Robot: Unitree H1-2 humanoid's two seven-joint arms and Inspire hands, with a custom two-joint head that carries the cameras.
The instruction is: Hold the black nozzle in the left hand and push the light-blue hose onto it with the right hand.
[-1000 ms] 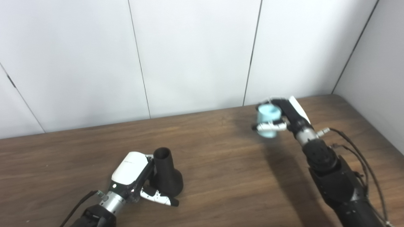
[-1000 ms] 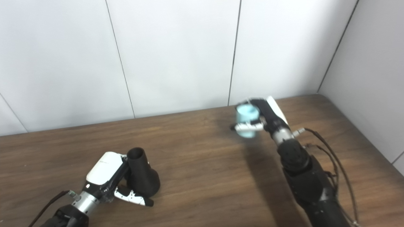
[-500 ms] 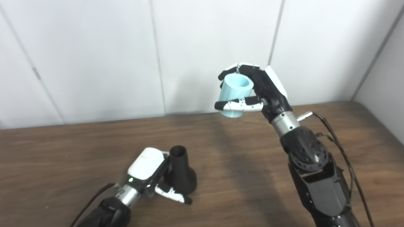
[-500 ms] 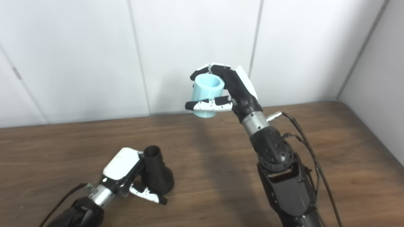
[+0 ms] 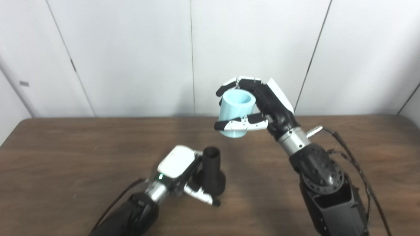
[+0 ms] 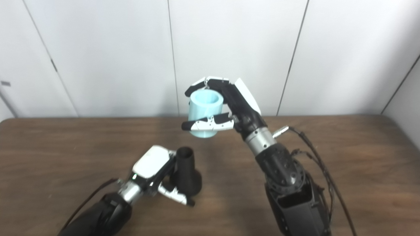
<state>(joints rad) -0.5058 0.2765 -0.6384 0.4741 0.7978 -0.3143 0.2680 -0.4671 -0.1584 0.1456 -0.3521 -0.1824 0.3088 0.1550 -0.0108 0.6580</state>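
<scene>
The black nozzle [image 5: 211, 172] stands upright on the wooden table [image 5: 65, 154], wide base down and open neck up. My left hand [image 5: 178, 173] is shut on the nozzle from its left, thumb across the base. My right hand [image 5: 262, 105] is shut on the light-blue hose [image 5: 234, 113], a short open cylinder held upright in the air. The hose is above and a little right of the nozzle's neck, with a clear gap between them. The same scene shows in the right eye view: nozzle [image 6: 185, 172], hose [image 6: 204, 113].
A white panelled wall [image 5: 131, 55] runs along the table's far edge. Black cables [image 5: 354, 164] hang beside my right forearm. The table's left end [image 5: 10, 137] shows at the left of the picture.
The camera has swung left, shifting the whole picture. My right hand has carried the hose left, to above the nozzle. My left hand keeps its hold.
</scene>
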